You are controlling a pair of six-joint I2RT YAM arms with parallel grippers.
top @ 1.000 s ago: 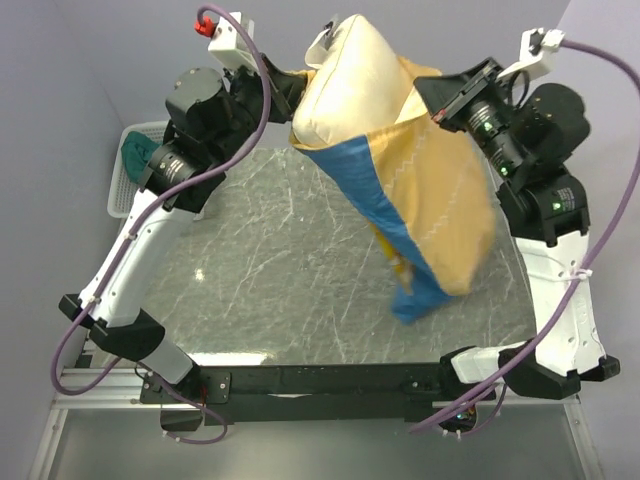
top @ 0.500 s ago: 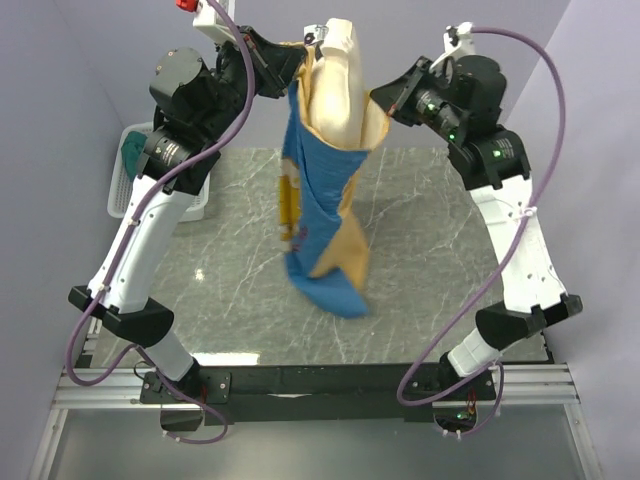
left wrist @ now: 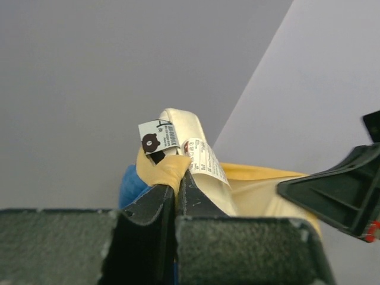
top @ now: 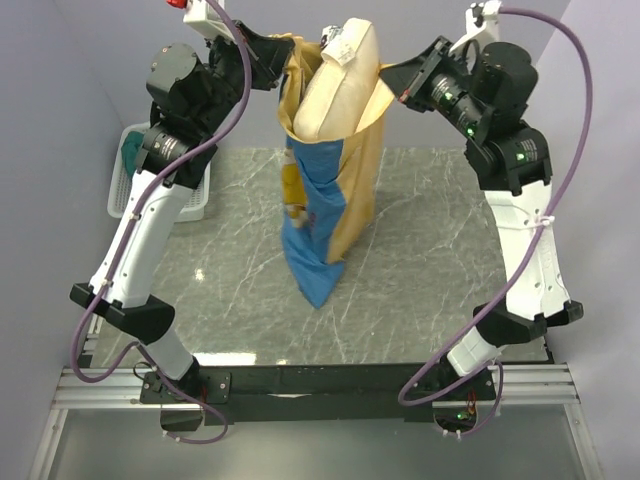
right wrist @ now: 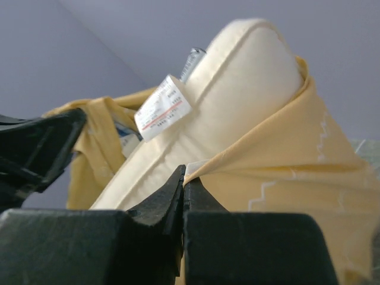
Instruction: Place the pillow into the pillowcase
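Note:
The pillowcase (top: 318,225), blue outside and mustard-yellow inside, hangs in the air between both arms, its lower end just above the table. The cream-white pillow (top: 335,85) sits in its open mouth, with the top end and its labels sticking out. My left gripper (top: 283,55) is shut on the left rim of the pillowcase (left wrist: 163,172). My right gripper (top: 388,78) is shut on the right rim (right wrist: 237,163). In the right wrist view the pillow (right wrist: 237,83) rises just beyond my fingers. In the left wrist view the pillow (left wrist: 184,127) shows behind the pinched fabric.
A white basket (top: 128,195) with dark green cloth stands at the table's left edge. The grey marble tabletop (top: 230,290) lies below the hanging case. Grey walls close in behind and at both sides.
Both grippers held the rim throughout. The case swung from spread out at the right to hanging straight down in the middle. The right arm moved to the left. The pillow sits lower in the case.

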